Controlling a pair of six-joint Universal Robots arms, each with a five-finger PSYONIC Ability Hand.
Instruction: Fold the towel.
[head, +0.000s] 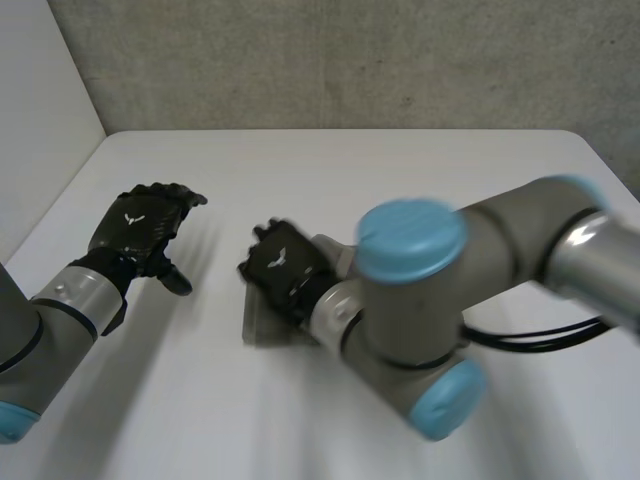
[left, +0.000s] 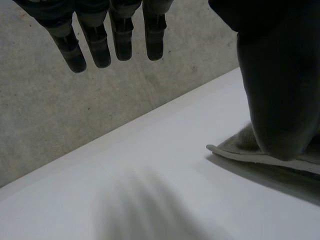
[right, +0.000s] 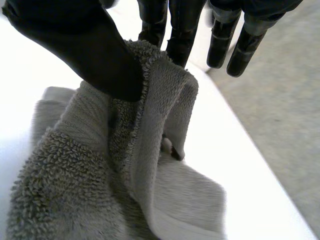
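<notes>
A small grey terry towel lies bunched on the white table near the middle, partly hidden under my right hand. In the right wrist view the thumb of my right hand pinches a raised fold of the towel against the fingers, and the rest of the cloth sags onto the table in loose layers. My left hand hovers over bare table to the towel's left, fingers straight and apart, holding nothing. Beyond the thumb of my left hand, a flat corner of the towel rests on the table.
The white table runs back to a grey concrete wall, with a pale wall at the far left. My right arm stretches low across the front right of the table, covering part of the towel.
</notes>
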